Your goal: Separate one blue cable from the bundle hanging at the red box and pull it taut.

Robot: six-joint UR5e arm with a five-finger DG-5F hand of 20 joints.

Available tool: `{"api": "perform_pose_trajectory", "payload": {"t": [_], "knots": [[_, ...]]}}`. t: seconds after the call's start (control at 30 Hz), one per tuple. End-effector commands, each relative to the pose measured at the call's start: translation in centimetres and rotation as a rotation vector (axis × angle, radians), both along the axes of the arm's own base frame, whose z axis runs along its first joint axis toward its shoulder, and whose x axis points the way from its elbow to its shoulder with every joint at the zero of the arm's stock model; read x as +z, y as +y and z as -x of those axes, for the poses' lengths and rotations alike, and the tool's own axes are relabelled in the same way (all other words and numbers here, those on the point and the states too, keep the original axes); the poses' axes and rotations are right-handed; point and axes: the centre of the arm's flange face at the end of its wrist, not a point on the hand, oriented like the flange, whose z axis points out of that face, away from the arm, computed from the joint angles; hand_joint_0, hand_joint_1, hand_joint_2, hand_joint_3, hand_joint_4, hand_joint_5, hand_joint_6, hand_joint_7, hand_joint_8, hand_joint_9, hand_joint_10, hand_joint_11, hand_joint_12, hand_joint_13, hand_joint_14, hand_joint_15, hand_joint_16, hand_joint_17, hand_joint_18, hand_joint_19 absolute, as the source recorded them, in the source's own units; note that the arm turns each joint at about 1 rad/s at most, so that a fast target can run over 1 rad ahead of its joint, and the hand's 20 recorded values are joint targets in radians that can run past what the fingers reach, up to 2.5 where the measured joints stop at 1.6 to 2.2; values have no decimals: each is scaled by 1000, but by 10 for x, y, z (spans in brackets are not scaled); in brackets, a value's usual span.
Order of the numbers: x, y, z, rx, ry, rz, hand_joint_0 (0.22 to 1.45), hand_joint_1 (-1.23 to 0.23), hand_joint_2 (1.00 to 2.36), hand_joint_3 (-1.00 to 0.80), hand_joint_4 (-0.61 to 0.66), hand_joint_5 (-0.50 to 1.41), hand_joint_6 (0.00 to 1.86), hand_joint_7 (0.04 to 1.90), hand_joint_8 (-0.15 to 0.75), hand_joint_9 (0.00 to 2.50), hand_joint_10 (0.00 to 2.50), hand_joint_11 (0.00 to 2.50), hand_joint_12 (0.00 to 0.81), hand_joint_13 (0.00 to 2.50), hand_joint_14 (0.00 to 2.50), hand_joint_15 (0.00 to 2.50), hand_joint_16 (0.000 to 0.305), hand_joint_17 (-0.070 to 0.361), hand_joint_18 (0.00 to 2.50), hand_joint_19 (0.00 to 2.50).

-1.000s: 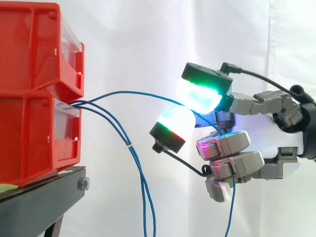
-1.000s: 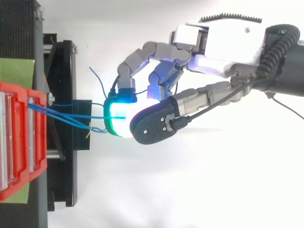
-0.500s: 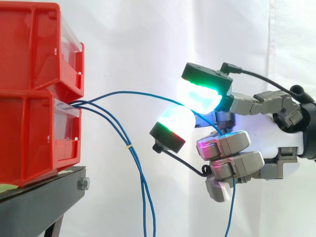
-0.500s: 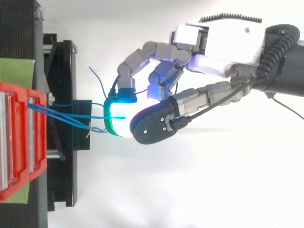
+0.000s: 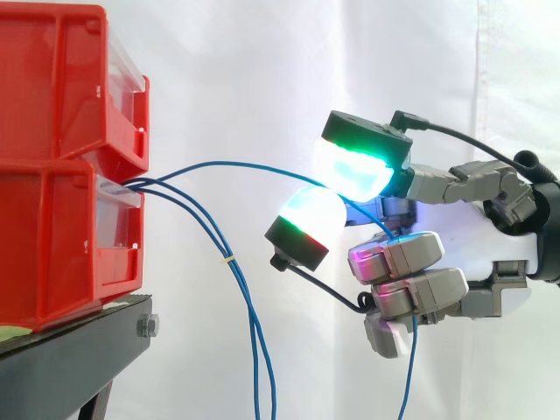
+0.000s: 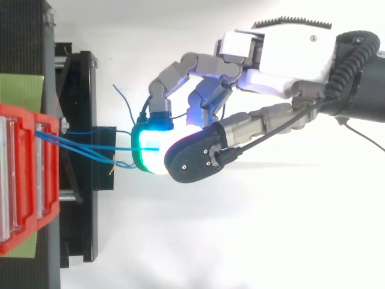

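Note:
Two stacked red bins sit on a black stand at the left. Several thin blue cables come out of the lower bin's front. One blue cable arcs rightward from the bin to my hand, also seen from above as the hand. This cable passes between two glowing cyan-green fingertips that pinch it. Its free end hangs down below the curled fingers. It runs in a shallow arc with some slack. The other blue cables droop from the bin, apart from the hand.
The black stand carries the bins, and its frame stops short of the hand. A green mat lies under the bins. A small pale tie marks the hanging cables. A white curtain hangs behind.

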Motion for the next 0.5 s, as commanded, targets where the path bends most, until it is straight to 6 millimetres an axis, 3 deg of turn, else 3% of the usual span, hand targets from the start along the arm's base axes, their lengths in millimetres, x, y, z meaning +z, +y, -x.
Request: {"api": "perform_pose_trajectory", "payload": {"t": [0.0,0.47], "knots": [[0,0,0,0,0,0,734,-634,1015,-321,20,-232,962,971,274,889,854,1235,283,1137,526,1472,46,104,930,902],[0,0,0,0,0,0,734,-634,1015,-320,22,-232,963,962,281,888,858,1232,282,1135,537,1468,47,105,932,898]]}}
